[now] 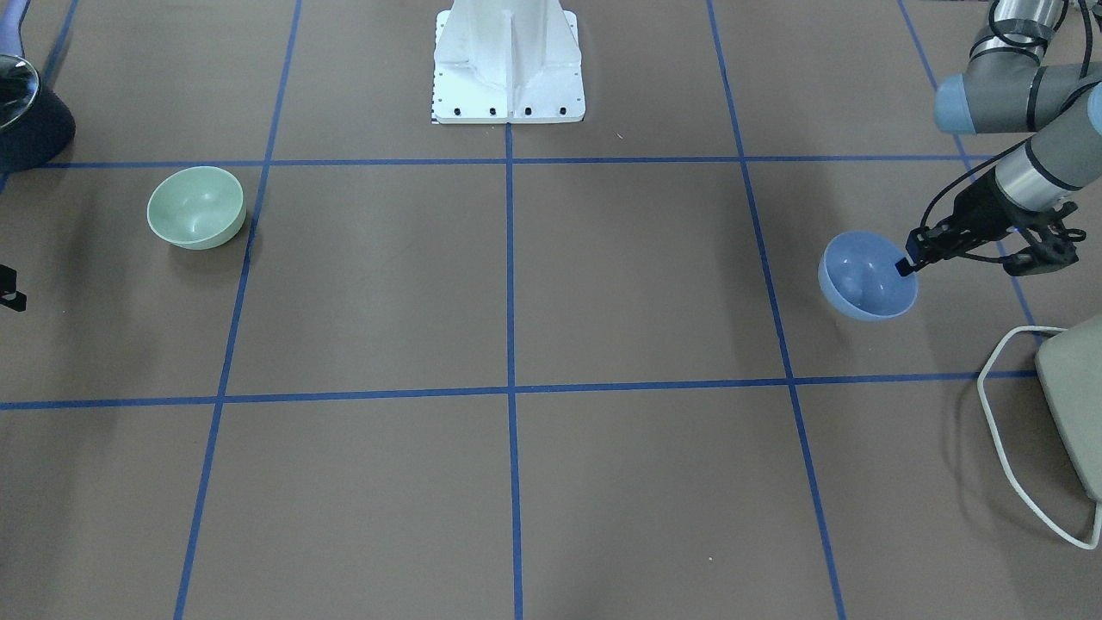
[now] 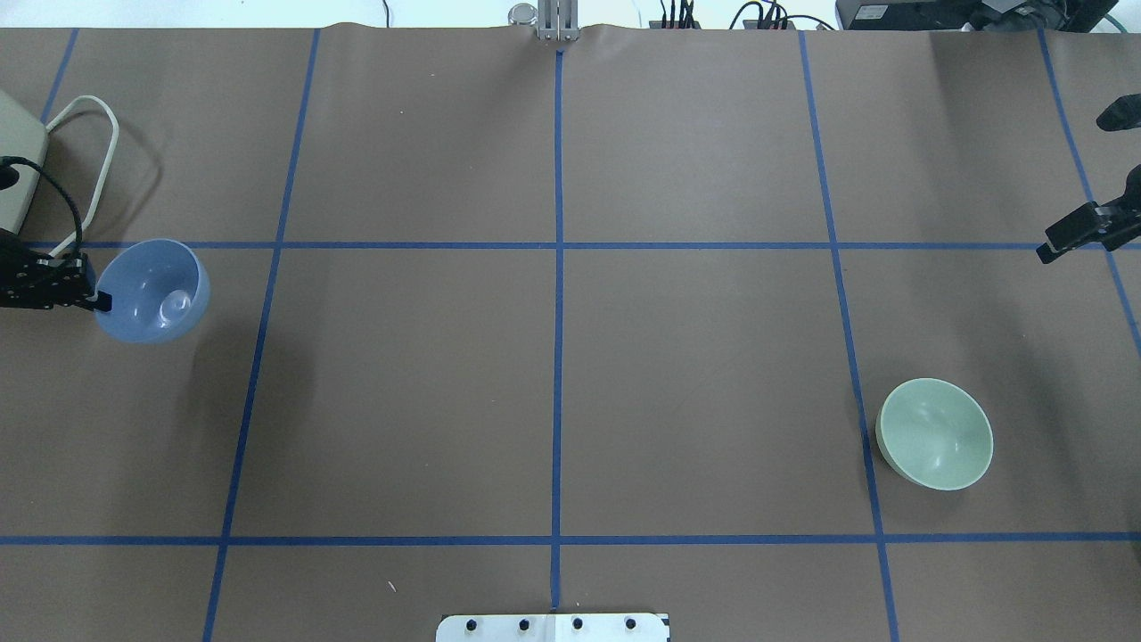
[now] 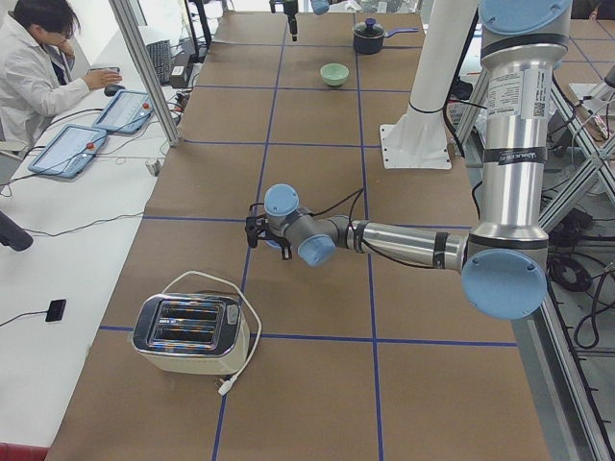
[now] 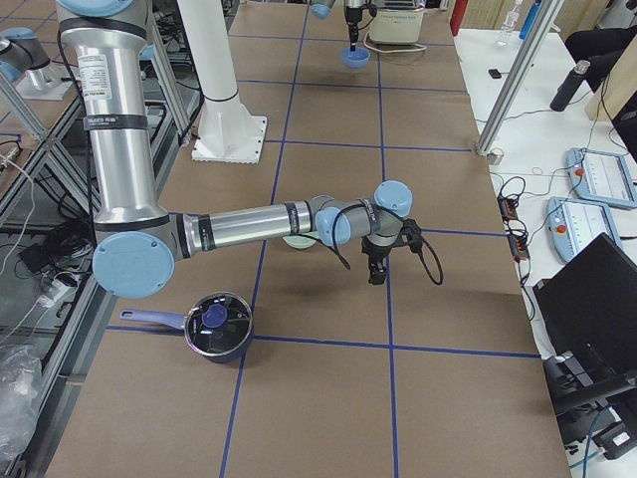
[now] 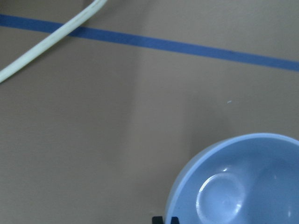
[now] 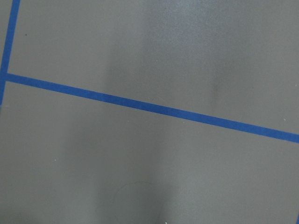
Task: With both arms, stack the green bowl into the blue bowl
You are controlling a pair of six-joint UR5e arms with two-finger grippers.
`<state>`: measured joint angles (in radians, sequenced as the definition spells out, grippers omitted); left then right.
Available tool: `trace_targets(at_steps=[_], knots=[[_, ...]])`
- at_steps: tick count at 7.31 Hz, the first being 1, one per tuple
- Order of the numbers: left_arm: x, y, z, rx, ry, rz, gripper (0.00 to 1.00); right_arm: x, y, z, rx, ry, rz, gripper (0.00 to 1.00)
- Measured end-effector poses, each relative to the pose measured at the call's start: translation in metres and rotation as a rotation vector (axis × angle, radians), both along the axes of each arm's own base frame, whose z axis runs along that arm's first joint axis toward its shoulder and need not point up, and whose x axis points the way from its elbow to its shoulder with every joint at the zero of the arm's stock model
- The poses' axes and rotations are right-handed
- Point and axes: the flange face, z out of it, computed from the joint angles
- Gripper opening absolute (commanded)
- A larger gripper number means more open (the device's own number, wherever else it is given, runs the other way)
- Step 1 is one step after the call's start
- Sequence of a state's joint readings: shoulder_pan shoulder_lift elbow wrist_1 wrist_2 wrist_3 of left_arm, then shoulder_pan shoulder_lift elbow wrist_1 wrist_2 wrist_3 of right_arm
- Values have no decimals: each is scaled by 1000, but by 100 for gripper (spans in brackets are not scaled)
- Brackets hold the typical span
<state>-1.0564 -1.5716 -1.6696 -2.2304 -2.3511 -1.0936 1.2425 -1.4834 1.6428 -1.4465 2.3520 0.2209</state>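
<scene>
Left end effector (image 1: 906,265) clamped on rim of tilted blue bowl (image 1: 861,280); green bowl (image 1: 196,207) upright on bench (image 1: 637,275); right end effector (image 2: 1047,251) open.

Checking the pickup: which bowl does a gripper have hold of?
The blue bowl; the left gripper pinches its rim. The green bowl sits apart, with no gripper on it.

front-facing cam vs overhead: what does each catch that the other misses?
Front-facing only: the dark lidded pot at its edge, and the left arm with its blue-capped joints. Overhead only: the cables beyond the table's far edge. Both: the green bowl, the blue bowl with the left gripper shut on its rim, and part of the toaster.
</scene>
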Motion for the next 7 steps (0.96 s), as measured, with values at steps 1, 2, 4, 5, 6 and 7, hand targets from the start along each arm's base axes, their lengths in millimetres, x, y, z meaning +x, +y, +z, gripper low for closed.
trace_targets(at_steps=[1, 2, 4, 5, 6, 7], knots=[[11, -7, -27, -34, 25, -27, 1, 0, 0, -8, 13, -6, 1, 100], [32, -13, -60, -76, 50, -43, 1, -3, -1, -24, 33, -18, 4, 100], [89, -18, -132, -147, 81, -42, 1, -18, -3, -76, 47, -90, 21, 100], [119, -14, -159, -165, 85, -45, 1, -27, -1, -97, 22, -157, 8, 100], [150, -6, -182, -177, 87, -50, 1, -32, 4, -108, 7, -214, -15, 100], [184, 3, -210, -195, 81, -52, 1, -34, 10, -111, 38, -223, -25, 97]])
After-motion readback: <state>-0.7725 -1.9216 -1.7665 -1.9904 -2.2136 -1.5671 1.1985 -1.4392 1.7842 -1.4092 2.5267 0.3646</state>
